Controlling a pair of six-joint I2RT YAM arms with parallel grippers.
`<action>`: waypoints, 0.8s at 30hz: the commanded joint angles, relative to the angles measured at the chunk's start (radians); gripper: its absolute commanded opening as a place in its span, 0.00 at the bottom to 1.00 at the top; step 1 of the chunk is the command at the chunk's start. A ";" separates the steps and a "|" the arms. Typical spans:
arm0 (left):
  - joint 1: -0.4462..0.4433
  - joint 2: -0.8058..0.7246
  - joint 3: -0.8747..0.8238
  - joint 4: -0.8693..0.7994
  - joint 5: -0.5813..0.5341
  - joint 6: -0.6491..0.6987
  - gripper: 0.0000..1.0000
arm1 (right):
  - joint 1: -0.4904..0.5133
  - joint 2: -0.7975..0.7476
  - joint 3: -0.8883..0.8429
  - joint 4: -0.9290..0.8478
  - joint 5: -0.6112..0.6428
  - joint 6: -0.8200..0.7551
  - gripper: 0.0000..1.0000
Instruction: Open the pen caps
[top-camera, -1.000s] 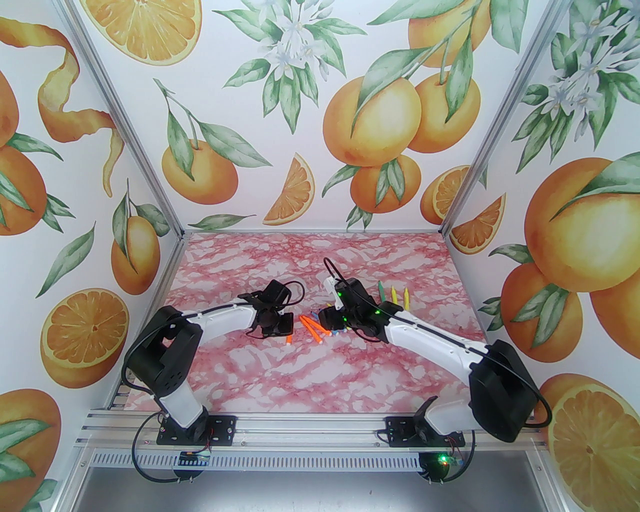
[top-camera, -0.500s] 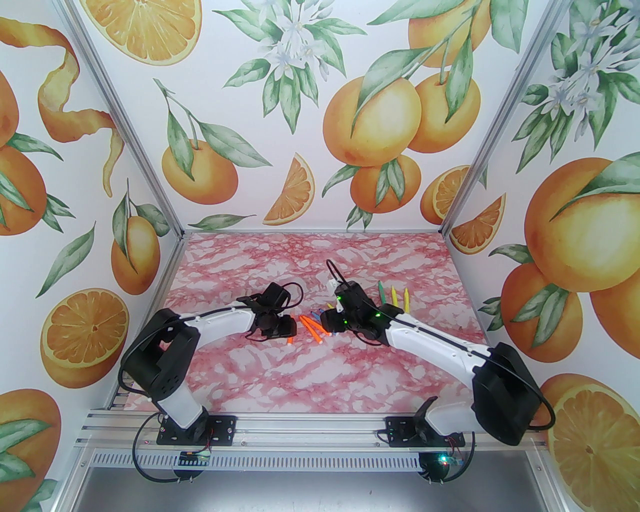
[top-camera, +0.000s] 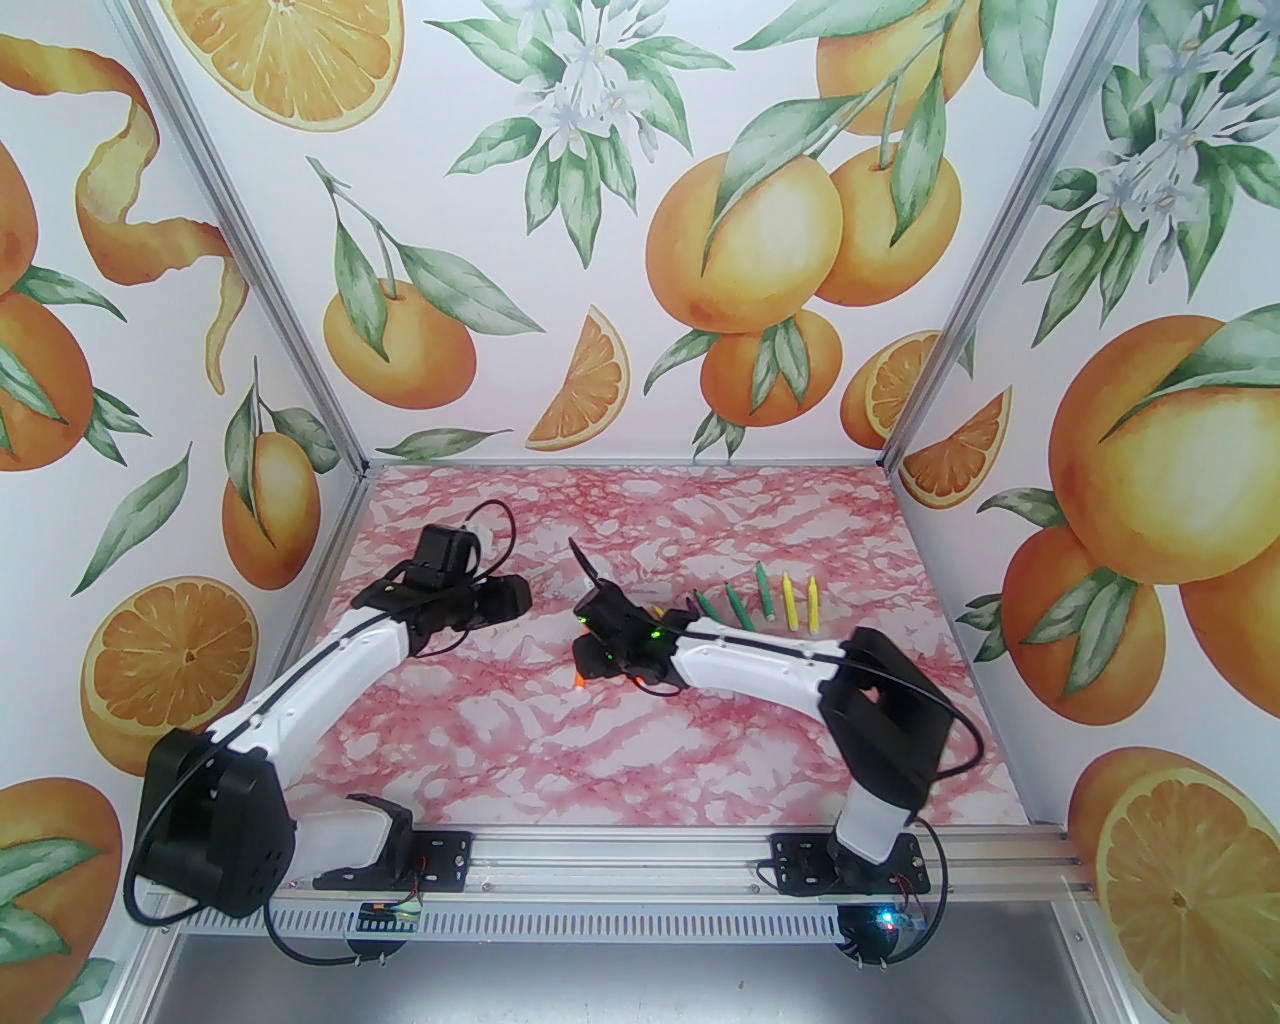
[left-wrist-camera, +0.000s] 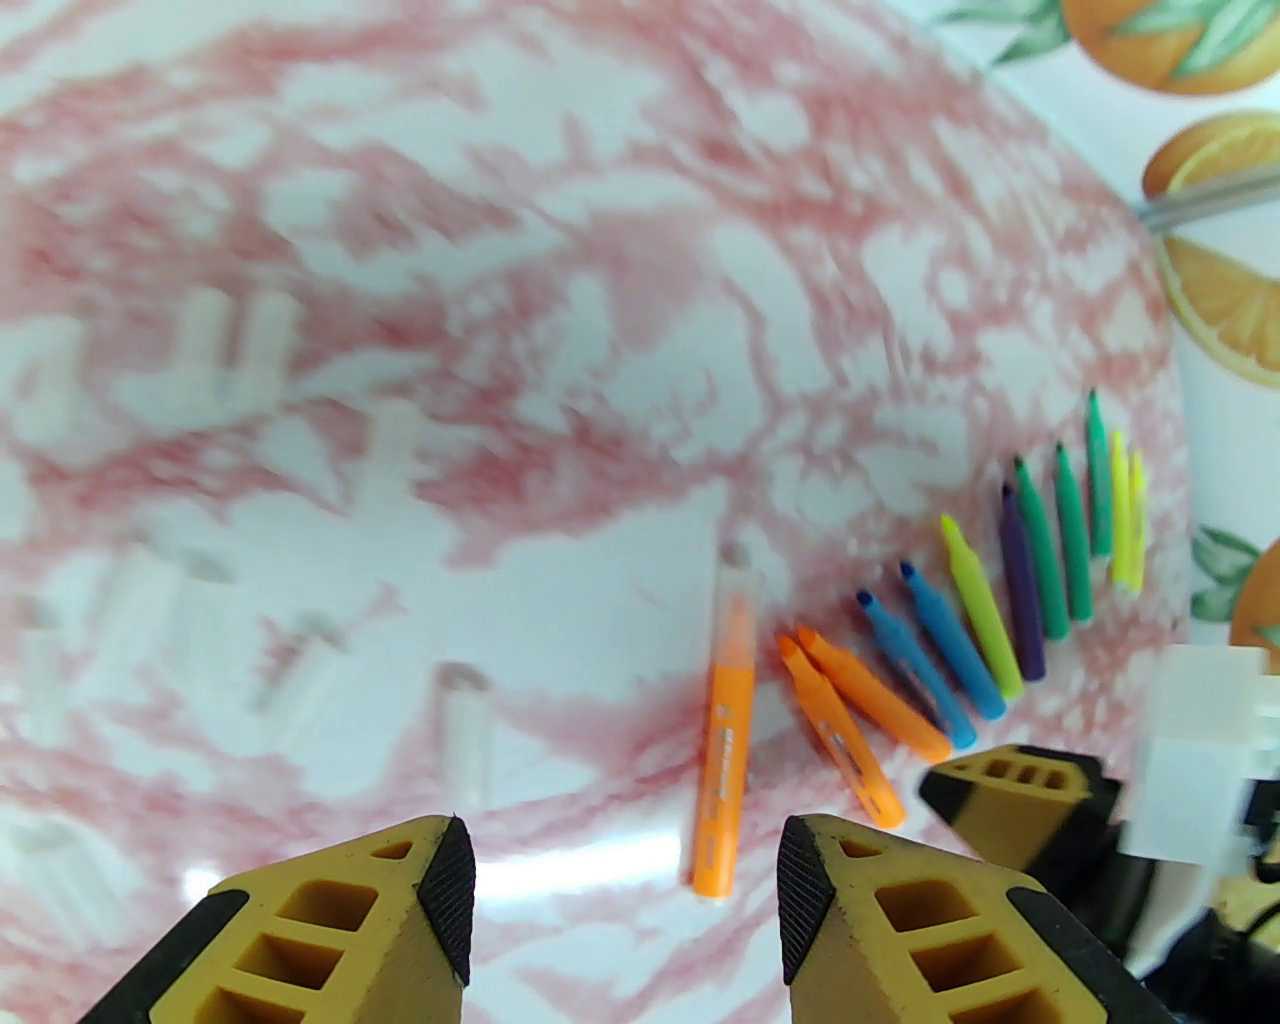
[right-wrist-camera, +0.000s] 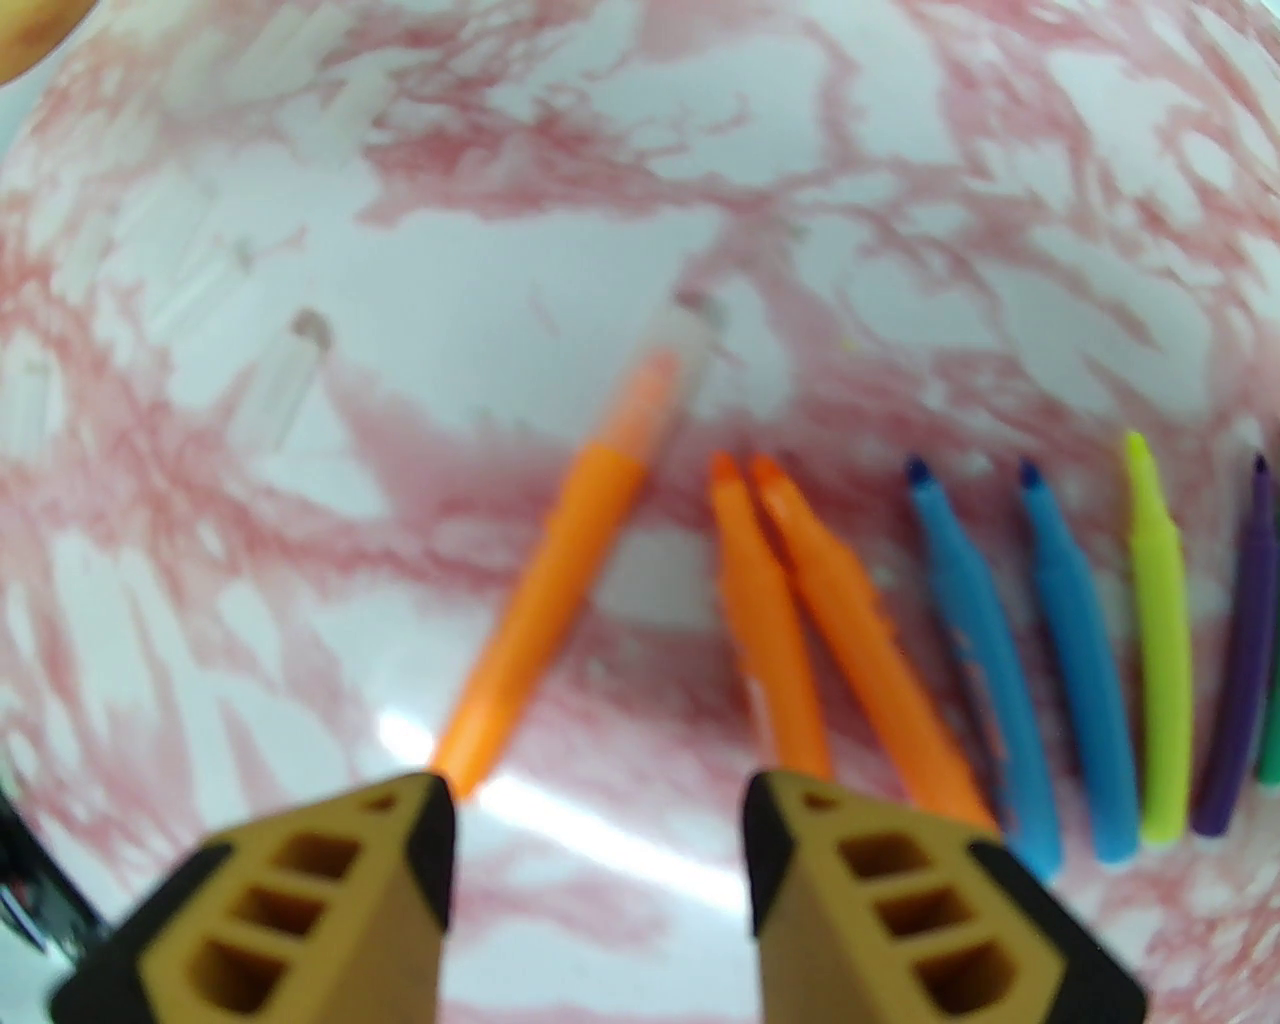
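Left gripper (left-wrist-camera: 622, 888) hangs empty with its fingers spread wide, looking across the pink marbled table (top-camera: 600, 760) from the left. Half a second ago it sat close beside the right gripper over the orange pens in the middle. Now its arm has swung back and to the left, well apart from them.

Right gripper (right-wrist-camera: 600, 848) is also spread wide and holds nothing. It has slid left from the row of pens and now hovers low, just above a lone orange pen (right-wrist-camera: 560, 590), whose near end lies beside its left finger.

That orange pen lies flat on the table with a clear cap (right-wrist-camera: 682, 342) on its far tip. Just to its right, a fan of bare pens (left-wrist-camera: 950, 650) in orange, blue, yellow-green, purple and green shows uncovered tips. Further left, several loose caps (left-wrist-camera: 465, 730), clear and blurred, lie scattered on the table.

By the look of it, this is the only pen in view with a cap still on. With the left arm pulled away, the right gripper seems set to pick the pen up, so the pull on the cap is not yet begun.
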 joint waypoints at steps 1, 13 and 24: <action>0.053 -0.047 -0.052 -0.026 0.030 0.043 0.55 | 0.014 0.061 0.055 0.006 0.038 0.050 0.52; 0.129 -0.085 -0.102 -0.002 0.061 0.076 0.56 | 0.059 0.205 0.201 -0.156 0.132 0.037 0.47; 0.153 -0.085 -0.102 0.004 0.086 0.103 0.56 | 0.060 0.254 0.224 -0.202 0.102 0.034 0.43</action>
